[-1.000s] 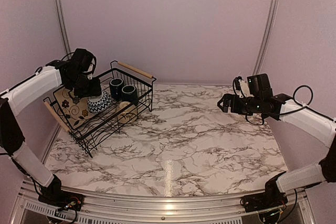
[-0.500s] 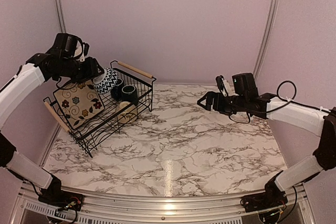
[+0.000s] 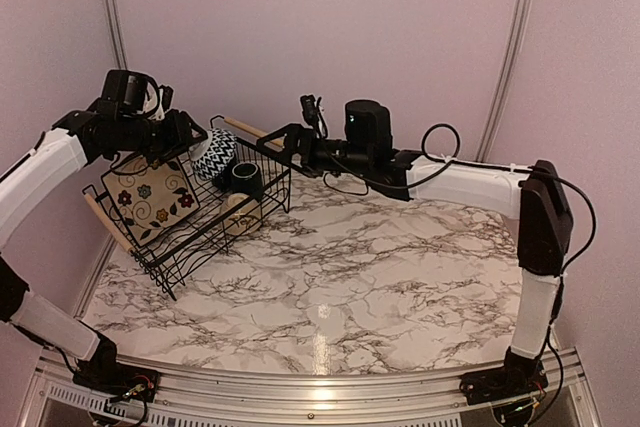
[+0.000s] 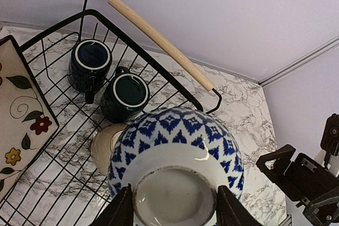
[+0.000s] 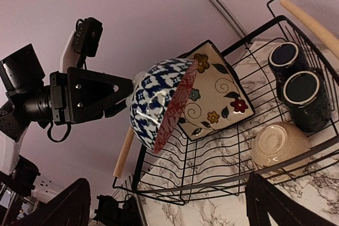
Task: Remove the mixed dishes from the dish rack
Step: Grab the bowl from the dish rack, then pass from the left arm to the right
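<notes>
**Patterned bowl held clear above the rack**

The black wire dish rack [image 3: 200, 247], with its light wooden rod handles, sits at the far left of the marble-patterned table [image 3: 400, 267]. At the rack's left end a square cream plate [image 3: 150, 197] painted with coloured flowers leans on edge against the wires. Over that same end the left gripper [image 3: 190, 144] is clamped on the foot of a blue-and-white patterned bowl [image 3: 214, 154], one finger on each side of the base. The bowl hangs in the air above the rack, touching none of it. It is tipped on its side, so its red-patterned inside faces right. Below it, in the rack's far right corner, two dark mugs [image 4: 89, 64] stand upside down side by side, bases up. Just in front of them on the rack floor lies a plain beige bowl [image 3: 240, 212], its foot showing. At the rack's right end the right gripper [image 3: 278, 139] hovers close to the far wooden handle [image 3: 258, 133], fingers spread wide with nothing between them.
</notes>
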Controlling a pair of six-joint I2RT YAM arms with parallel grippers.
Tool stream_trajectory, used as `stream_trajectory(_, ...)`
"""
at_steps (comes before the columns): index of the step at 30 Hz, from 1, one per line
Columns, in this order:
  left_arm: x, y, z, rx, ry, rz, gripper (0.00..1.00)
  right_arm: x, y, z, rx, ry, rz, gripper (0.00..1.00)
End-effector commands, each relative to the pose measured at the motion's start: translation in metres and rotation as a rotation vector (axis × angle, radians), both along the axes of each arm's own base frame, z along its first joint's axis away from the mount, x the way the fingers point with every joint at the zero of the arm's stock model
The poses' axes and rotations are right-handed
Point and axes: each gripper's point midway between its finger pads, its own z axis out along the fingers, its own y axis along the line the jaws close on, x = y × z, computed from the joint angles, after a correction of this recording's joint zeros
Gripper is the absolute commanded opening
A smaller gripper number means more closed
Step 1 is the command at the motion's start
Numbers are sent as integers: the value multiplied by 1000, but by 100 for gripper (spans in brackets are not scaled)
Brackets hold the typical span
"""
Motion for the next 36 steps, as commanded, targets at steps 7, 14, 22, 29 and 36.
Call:
stream_trajectory(7, -14, -10, 34, -150, -99, -45, 36, -20, 80, 39, 270, 5, 211, 98)
stream_trajectory(14, -20, -15, 29, -199, -92, -64, 36, -30, 91, 58, 429, 40, 308, 77)
stream_trajectory(22, -26, -23, 31, -277, -101, -95, 36, -33, 93, 58, 471, 86, 326, 48)
stream_trajectory(29, -29, -29, 28, -340, -102, -118, 36, -40, 87, 75, 535, 107, 362, 28)
stream_trajectory(36, -41, -30, 44, -382, -130, -145, 51, -49, 75, 104, 577, 80, 378, 0)
